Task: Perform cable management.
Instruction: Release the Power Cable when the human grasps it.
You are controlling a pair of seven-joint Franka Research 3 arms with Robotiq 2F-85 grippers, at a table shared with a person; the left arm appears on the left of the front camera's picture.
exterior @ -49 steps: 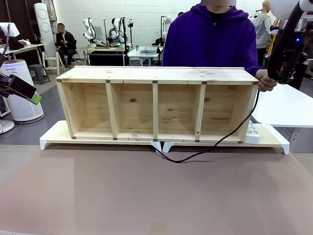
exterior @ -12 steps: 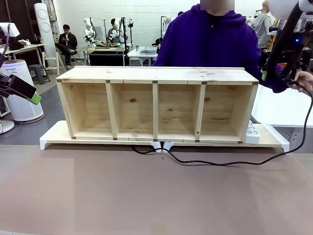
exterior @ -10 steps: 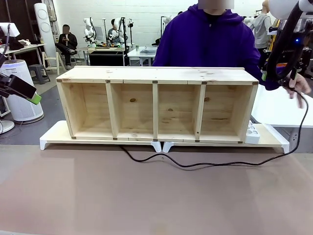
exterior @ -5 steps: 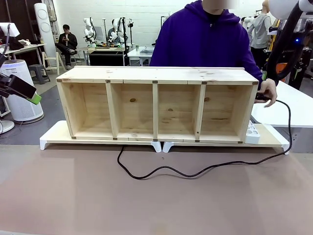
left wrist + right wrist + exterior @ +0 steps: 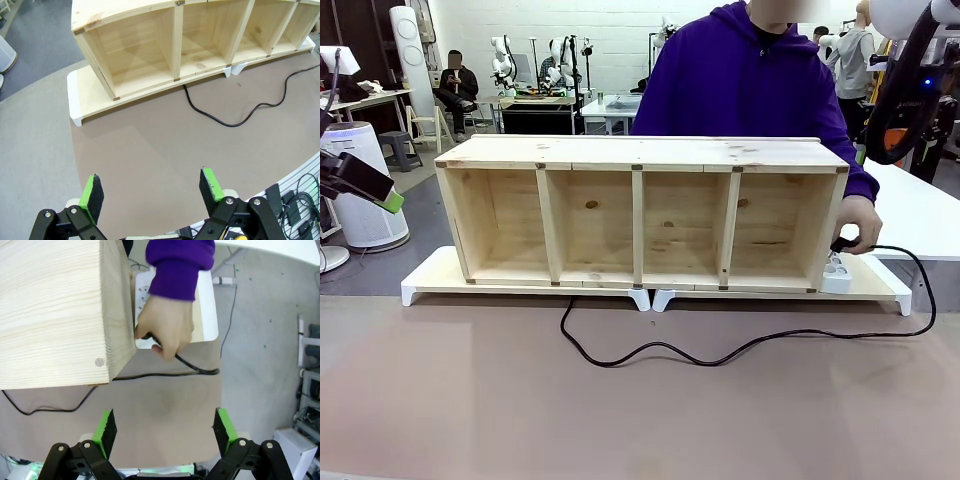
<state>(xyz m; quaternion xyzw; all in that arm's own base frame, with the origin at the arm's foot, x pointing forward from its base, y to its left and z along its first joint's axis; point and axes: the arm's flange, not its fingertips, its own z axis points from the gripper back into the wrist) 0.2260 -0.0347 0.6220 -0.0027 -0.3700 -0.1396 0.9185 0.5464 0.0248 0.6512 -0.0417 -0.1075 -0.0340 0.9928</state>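
Sprawling cable (image 5: 720, 352) across brown tabletop (image 5: 640, 410), workshop behind.

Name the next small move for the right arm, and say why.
Probably wait: the person's hand is at the white power strip with the cable's end, so the right tool, open above, should hold off before reaching for the loose cable on the table.

The person's hand (image 5: 857, 222) is now lowering the cable (image 5: 720, 352) end to the white power strip (image 5: 836, 272); slack is spreading across the table (image 5: 640, 410).
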